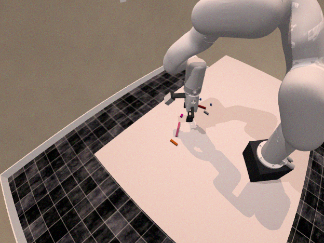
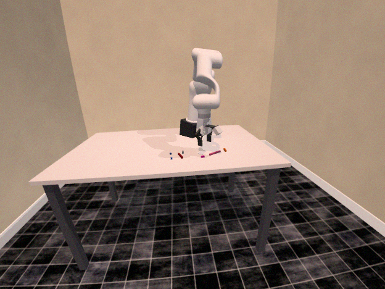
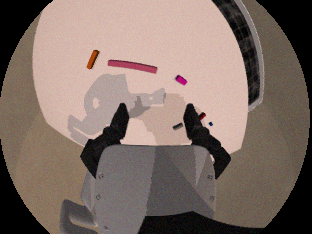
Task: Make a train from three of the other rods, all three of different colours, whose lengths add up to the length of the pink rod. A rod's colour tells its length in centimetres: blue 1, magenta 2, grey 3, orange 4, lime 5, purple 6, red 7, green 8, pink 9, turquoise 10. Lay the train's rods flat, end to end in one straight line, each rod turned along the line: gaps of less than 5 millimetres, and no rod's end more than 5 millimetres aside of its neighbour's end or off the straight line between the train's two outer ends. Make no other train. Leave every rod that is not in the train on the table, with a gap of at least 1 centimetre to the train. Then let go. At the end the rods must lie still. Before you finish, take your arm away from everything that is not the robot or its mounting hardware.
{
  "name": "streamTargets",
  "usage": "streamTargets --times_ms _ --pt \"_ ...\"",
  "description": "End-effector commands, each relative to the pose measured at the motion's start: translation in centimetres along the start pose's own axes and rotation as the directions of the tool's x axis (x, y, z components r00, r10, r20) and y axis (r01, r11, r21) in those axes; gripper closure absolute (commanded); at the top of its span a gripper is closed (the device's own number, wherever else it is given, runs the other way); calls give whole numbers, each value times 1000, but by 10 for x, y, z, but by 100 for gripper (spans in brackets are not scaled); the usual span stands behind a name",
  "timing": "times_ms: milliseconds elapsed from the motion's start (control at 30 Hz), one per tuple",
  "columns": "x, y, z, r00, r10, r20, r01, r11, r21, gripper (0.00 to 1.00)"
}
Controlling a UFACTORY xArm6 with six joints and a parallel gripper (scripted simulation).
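Observation:
The pink rod lies flat on the table; it also shows in the wrist view and in the exterior view. An orange rod lies just past its one end, a magenta rod near its other end. A grey rod, a red rod and two small blue rods lie beyond the gripper. My gripper is open and empty, hovering above the table between the magenta rod and the grey rod.
The arm's black base stands on the table to the right. The table's far edge runs close behind the rods, with tiled floor below.

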State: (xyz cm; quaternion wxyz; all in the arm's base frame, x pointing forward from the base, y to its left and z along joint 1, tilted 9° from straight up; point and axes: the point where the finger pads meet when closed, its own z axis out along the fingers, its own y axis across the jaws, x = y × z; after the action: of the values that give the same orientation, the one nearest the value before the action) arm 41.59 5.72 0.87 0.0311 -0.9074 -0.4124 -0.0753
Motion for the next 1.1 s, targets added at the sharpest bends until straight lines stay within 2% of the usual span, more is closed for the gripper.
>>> streamTargets --times_ms 0,200,400,467,500,667,1067 --pt "1 1 -1 1000 -4 -2 4 1000 -2 0" --pt "21 -17 -1 965 -261 -1 261 965 -2 0" --pt "38 -34 -1 878 -479 0 479 878 -2 0" --pt "38 -34 -1 878 -479 0 479 878 -2 0" --pt "45 -42 -1 820 -572 0 572 820 -3 0" --pt "56 -55 -1 715 -699 0 699 715 -3 0" --pt "57 -56 -1 707 -707 0 707 707 -3 0"
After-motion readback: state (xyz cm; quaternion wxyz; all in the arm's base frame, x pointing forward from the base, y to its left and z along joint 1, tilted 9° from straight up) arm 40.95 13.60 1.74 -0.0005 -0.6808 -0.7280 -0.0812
